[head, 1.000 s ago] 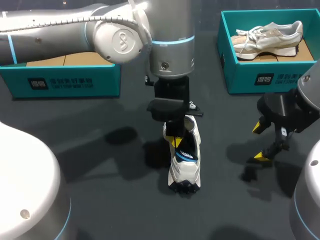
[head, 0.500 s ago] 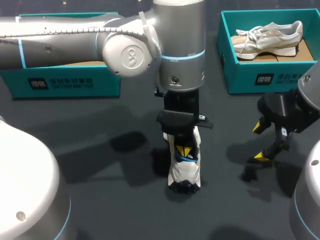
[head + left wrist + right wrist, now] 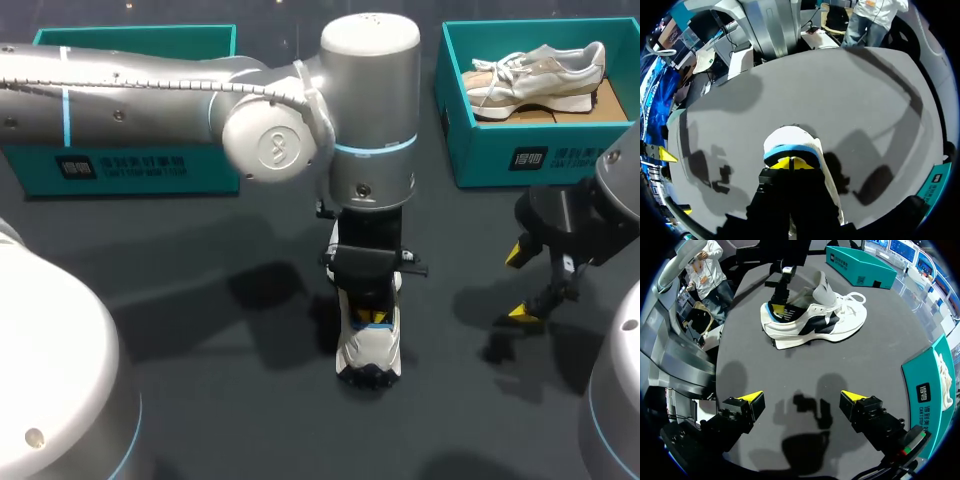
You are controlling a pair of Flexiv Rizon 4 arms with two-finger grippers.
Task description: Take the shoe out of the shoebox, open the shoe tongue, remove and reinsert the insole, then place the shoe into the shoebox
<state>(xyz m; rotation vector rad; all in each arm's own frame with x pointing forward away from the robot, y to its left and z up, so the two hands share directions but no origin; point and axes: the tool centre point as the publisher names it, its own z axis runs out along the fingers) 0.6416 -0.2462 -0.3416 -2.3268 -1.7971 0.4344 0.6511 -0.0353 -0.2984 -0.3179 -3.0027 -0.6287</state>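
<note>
Left tool (image 3: 792, 163) sunk into shoe (image 3: 370, 350) on worktop (image 3: 230, 400), largely hidden: grip cannot be told; right tool (image 3: 802, 399) released, well apart

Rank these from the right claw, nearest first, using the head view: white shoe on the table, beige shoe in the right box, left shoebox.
1. white shoe: on the table near the middle, just inward of the right claw.
2. beige shoe: inside the right shoebox, at the table's far side beyond the claw.
3. left shoebox: far left, across the whole table.
</note>
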